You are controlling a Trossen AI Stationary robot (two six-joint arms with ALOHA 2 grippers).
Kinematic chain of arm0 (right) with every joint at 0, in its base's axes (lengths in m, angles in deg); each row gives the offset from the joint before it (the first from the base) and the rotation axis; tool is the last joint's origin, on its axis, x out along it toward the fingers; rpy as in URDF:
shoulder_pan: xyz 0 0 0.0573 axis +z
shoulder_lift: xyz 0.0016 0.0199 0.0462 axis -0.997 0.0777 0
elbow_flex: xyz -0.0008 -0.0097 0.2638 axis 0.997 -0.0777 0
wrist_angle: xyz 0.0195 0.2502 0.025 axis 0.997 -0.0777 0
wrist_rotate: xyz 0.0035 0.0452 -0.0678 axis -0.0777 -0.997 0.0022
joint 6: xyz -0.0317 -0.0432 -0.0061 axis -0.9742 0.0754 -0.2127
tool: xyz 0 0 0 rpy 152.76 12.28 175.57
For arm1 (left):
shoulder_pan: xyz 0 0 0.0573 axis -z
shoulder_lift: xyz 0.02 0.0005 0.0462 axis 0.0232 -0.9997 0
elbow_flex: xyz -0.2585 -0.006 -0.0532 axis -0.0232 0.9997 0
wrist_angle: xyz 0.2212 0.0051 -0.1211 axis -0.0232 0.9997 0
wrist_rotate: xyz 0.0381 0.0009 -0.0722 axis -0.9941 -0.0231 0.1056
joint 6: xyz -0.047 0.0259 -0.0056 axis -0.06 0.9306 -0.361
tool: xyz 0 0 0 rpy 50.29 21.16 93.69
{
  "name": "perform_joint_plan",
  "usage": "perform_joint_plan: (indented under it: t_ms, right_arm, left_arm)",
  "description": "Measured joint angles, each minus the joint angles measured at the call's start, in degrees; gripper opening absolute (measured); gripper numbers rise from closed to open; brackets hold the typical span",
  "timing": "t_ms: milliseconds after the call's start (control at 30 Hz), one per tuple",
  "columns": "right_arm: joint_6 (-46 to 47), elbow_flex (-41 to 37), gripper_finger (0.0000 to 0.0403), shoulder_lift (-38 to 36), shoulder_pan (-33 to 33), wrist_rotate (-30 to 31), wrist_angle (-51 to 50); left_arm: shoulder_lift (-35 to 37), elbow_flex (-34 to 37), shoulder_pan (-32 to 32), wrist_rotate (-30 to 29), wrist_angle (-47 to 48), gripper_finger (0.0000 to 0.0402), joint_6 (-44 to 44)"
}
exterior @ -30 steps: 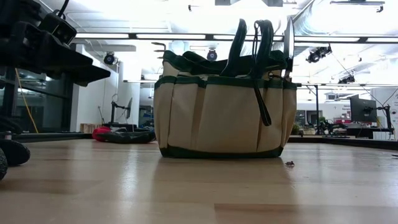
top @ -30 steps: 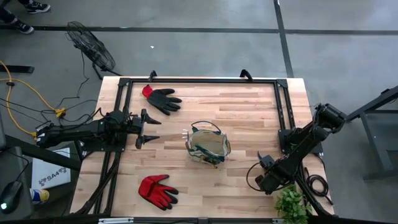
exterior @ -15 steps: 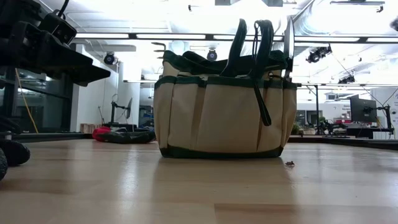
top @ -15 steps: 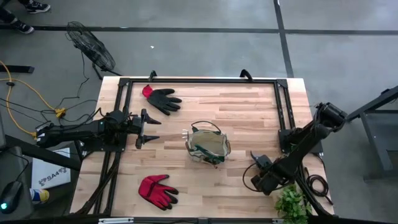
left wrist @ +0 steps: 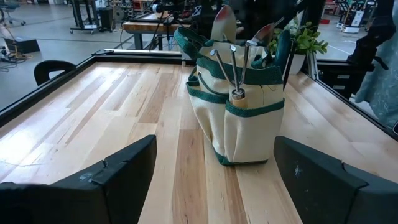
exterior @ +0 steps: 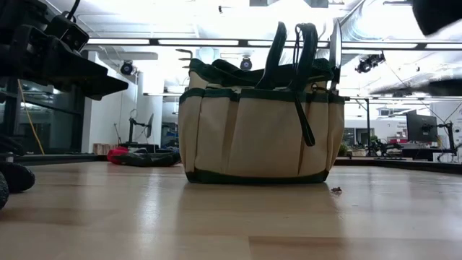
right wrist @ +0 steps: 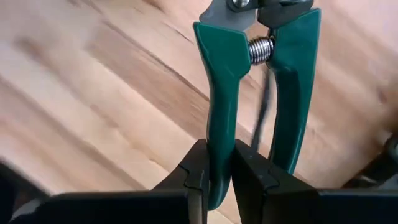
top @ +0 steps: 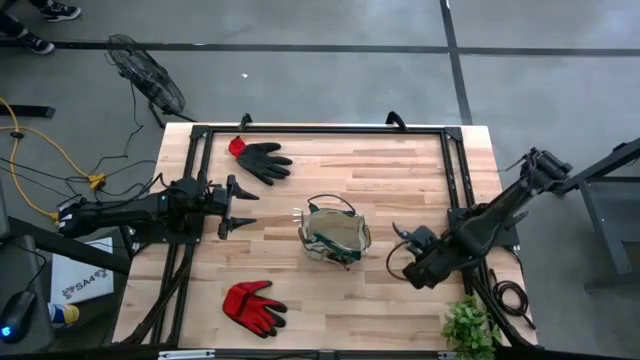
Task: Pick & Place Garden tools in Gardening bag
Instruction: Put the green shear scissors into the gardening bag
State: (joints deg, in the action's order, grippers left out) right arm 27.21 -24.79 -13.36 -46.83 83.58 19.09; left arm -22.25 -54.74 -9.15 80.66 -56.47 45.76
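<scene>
The right gripper [right wrist: 216, 171] pinches one green handle of a pruner [right wrist: 249, 81] above the wooden table [top: 400, 170], right of the gardening bag [top: 335, 235]. The left gripper [top: 240, 205] waits wide open, empty, left of the bag.

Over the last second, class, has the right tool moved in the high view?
Yes. The right tool, clamped on green-handled pruners, has moved from near the plant toward the gardening bag.
</scene>
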Motion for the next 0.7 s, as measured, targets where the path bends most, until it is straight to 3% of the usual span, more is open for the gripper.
perform_joint_plan:
  t_ms: [300,700]
  right_arm:
    - [-22.8,5.9,0.0035,-7.2,-8.8,4.7,-0.6]
    - [-45.3,16.0,0.0035,-7.7,-19.2,8.0,3.2]
  left_arm:
    - [0.0,0.0,0.0,0.0,0.0,0.0319,0.0]
    - [0.0,0.0,0.0,0.0,0.0,0.0319,0.0]
